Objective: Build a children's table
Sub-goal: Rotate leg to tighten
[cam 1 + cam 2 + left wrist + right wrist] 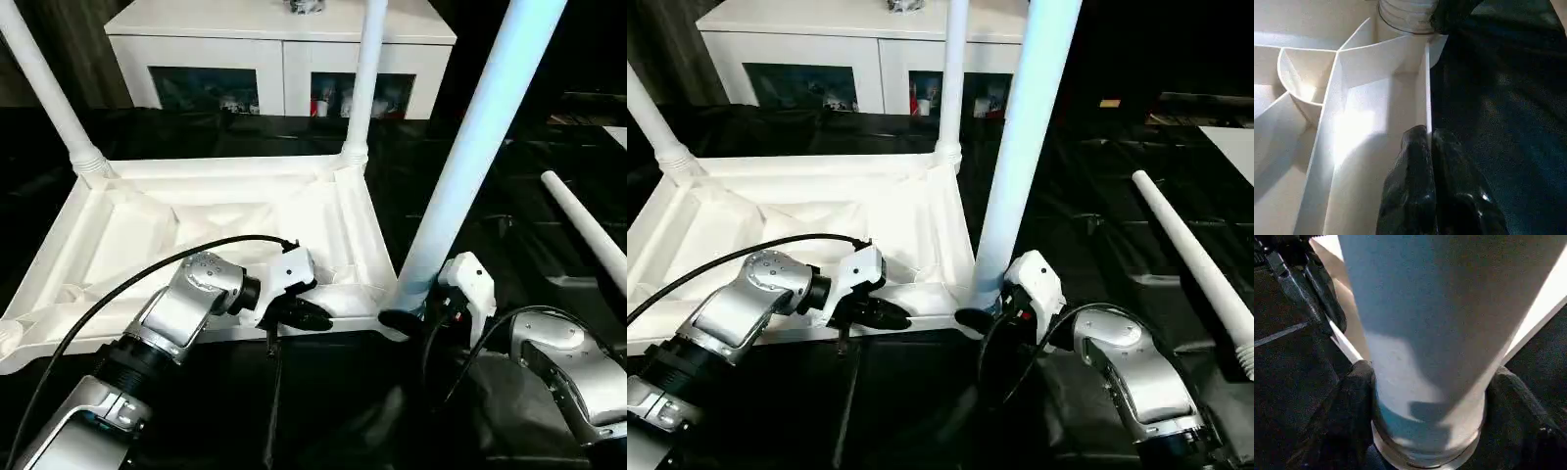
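Observation:
The white tabletop (345,227) lies upside down, ribs up, on a black surface. Two white legs (44,83) (364,78) stand in its far corner sockets. A third leg (480,137) stands upright in the near right corner socket. My right gripper (411,308) holds this leg's base, one black finger (1354,401) pressed on each side. My left gripper (312,315) is shut on the thin near rim (1426,88) of the tabletop, just left of that corner. Another leg (588,230) lies loose on the right.
A white cabinet (284,54) with dark glass doors stands behind the tabletop. A black cable (147,274) arcs over my left forearm. Black sheeting covers the surface around the tabletop.

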`<state>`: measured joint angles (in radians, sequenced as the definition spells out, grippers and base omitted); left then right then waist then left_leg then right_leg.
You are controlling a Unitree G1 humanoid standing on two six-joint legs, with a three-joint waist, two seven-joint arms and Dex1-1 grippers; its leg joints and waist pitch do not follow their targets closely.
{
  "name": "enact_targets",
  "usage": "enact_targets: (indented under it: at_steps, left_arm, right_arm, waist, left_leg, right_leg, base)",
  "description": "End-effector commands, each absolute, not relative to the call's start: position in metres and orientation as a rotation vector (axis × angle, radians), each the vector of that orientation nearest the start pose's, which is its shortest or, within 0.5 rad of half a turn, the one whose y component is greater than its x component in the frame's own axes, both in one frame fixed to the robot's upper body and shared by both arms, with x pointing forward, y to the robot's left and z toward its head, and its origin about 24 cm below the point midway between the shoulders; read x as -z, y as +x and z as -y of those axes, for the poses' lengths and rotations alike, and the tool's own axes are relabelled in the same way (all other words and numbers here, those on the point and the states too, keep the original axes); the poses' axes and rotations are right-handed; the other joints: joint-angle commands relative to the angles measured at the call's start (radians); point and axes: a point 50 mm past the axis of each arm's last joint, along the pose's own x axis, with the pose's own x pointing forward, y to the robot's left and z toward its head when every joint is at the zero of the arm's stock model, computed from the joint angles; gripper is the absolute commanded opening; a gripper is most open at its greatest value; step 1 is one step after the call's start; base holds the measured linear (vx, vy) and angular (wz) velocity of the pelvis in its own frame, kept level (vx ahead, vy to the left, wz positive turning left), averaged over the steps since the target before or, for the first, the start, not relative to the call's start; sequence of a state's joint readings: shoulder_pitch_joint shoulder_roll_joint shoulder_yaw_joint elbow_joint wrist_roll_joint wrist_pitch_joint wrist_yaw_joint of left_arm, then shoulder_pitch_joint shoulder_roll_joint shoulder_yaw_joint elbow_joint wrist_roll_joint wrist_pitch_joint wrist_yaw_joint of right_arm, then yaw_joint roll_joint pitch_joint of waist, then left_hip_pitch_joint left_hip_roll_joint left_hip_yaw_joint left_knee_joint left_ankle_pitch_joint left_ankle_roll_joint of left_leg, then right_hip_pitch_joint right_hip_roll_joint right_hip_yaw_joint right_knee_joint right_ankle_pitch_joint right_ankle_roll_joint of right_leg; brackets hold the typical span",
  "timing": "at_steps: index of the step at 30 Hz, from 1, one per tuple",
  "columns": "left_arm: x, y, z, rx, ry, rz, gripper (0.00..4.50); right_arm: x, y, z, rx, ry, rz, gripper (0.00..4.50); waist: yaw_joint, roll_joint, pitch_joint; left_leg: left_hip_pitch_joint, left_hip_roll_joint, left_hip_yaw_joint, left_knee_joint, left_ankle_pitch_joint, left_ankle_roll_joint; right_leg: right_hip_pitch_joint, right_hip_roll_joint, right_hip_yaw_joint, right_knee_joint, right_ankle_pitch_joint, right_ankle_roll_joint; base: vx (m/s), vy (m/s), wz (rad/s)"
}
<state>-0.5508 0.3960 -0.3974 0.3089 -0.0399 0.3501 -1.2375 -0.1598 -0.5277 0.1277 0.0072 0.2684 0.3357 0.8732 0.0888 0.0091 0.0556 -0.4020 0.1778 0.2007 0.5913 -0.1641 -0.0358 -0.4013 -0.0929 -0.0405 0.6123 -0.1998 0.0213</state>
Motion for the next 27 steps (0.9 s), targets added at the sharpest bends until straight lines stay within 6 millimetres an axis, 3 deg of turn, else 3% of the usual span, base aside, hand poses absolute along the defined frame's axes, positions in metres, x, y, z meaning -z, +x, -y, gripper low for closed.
enact_targets:
  at_steps: [1, 6, 8, 9, 10, 11, 12, 15, 16, 17, 19, 23, 27]
  left_arm:
    - [-0.072, 0.293, -0.098, 1.509, 0.385, -0.470, 0.00]
    - [-0.072, 0.306, -0.091, 1.378, 0.348, -0.416, 0.00]
    - [-0.071, 0.318, -0.081, 1.238, 0.303, -0.391, 0.00]
    - [-0.071, 0.318, -0.081, 1.238, 0.303, -0.391, 0.00]
    - [-0.070, 0.323, -0.076, 1.185, 0.284, -0.387, 0.00]
    - [-0.069, 0.327, -0.070, 1.136, 0.265, -0.385, 0.00]
    - [-0.068, 0.329, -0.066, 1.104, 0.255, -0.382, 0.00]
    - [-0.067, 0.339, -0.050, 0.957, 0.234, -0.376, 0.00]
    - [-0.067, 0.339, -0.050, 0.957, 0.234, -0.376, 0.00]
    - [-0.066, 0.342, -0.045, 0.906, 0.216, -0.379, 0.00]
    - [-0.066, 0.348, -0.039, 0.822, 0.208, -0.362, 0.00]
    - [-0.065, 0.353, -0.032, 0.729, 0.194, -0.344, 0.00]
    - [-0.065, 0.354, -0.027, 0.711, 0.203, -0.331, 0.00]
  right_arm:
    - [-0.057, 0.261, 0.183, -0.927, -0.171, -0.343, 2.74]
    - [-0.049, 0.272, 0.180, -0.783, -0.094, -0.316, 2.73]
    - [-0.042, 0.283, 0.170, -0.617, -0.022, -0.292, 2.72]
    - [-0.042, 0.283, 0.170, -0.617, -0.022, -0.292, 2.72]
    - [-0.039, 0.288, 0.164, -0.551, 0.013, -0.285, 2.72]
    - [-0.037, 0.295, 0.157, -0.460, 0.063, -0.275, 2.72]
    - [-0.036, 0.298, 0.152, -0.419, 0.083, -0.270, 2.72]
    - [-0.031, 0.311, 0.130, -0.261, 0.144, -0.266, 2.72]
    - [-0.031, 0.311, 0.130, -0.261, 0.144, -0.266, 2.72]
    - [-0.029, 0.315, 0.122, -0.227, 0.142, -0.270, 2.72]
    - [-0.027, 0.319, 0.113, -0.168, 0.133, -0.275, 2.72]
    - [-0.026, 0.324, 0.099, -0.127, 0.127, -0.273, 2.72]
    - [-0.030, 0.326, 0.085, -0.192, 0.149, -0.237, 2.72]
  waist:
    - [-0.005, -0.009, -0.066]
    - [-0.009, -0.011, -0.064]
    - [-0.016, -0.005, -0.063]
    - [-0.017, -0.012, -0.066]
    - [-0.016, -0.011, -0.066]
    - [-0.024, -0.006, -0.061]
    - [-0.026, -0.008, -0.065]
    - [-0.036, -0.007, -0.065]
    - [-0.035, -0.007, -0.066]
    - [-0.034, -0.013, -0.066]
    - [-0.034, -0.011, -0.066]
    - [-0.031, -0.015, -0.066]
    - [-0.028, -0.012, -0.064]
  left_leg:
    - [0.033, 0.052, -0.021, -0.065, -0.176, 0.071]
    - [0.034, 0.052, -0.023, -0.068, -0.217, 0.050]
    - [0.035, 0.049, -0.021, -0.068, -0.240, 0.030]
    - [0.036, 0.048, -0.024, -0.070, -0.259, 0.010]
    - [0.034, 0.049, -0.027, -0.072, -0.256, 0.005]
    - [0.037, 0.048, -0.023, -0.074, -0.270, -0.003]
    - [0.036, 0.047, -0.028, -0.075, -0.289, -0.017]
    - [0.037, 0.046, -0.028, -0.077, -0.302, -0.030]
    - [0.039, 0.046, -0.027, -0.077, -0.298, -0.032]
    - [0.036, 0.045, -0.027, -0.076, -0.282, -0.021]
    - [0.039, 0.043, -0.024, -0.074, -0.274, -0.018]
    - [0.036, 0.042, -0.024, -0.073, -0.259, 0.004]
    - [0.033, 0.042, -0.024, -0.074, -0.257, 0.028]
  right_leg:
    - [0.042, -0.051, 0.035, -0.061, -0.046, -0.269]
    - [0.041, -0.051, 0.033, -0.067, -0.114, -0.261]
    - [0.029, -0.051, 0.034, -0.070, -0.150, -0.262]
    - [0.035, -0.054, 0.032, -0.076, -0.191, -0.249]
    - [0.039, -0.054, 0.031, -0.075, -0.196, -0.239]
    - [0.027, -0.048, 0.034, -0.078, -0.205, -0.234]
    - [0.034, -0.053, 0.032, -0.080, -0.226, -0.224]
    - [0.029, -0.051, 0.033, -0.084, -0.228, -0.213]
    - [0.027, -0.051, 0.033, -0.084, -0.224, -0.211]
    - [0.032, -0.049, 0.033, -0.083, -0.202, -0.206]
    - [0.027, -0.049, 0.033, -0.083, -0.192, -0.207]
    - [0.033, -0.051, 0.034, -0.084, -0.184, -0.193]
    - [0.034, -0.051, 0.033, -0.088, -0.199, -0.179]
  base:
    - [0.000, 0.000, 0.00]
    - [0.000, 0.000, 0.00]
    - [0.000, 0.000, 0.00]
    - [0.000, 0.000, 0.00]
    - [0.000, 0.000, 0.00]
    - [0.000, 0.000, 0.00]
    - [0.000, 0.000, 0.00]
    - [0.000, 0.000, 0.00]
    - [0.000, 0.000, 0.00]
    - [0.000, 0.000, 0.00]
    - [0.000, 0.000, 0.00]
    - [0.000, 0.000, 0.00]
    - [0.000, 0.000, 0.00]
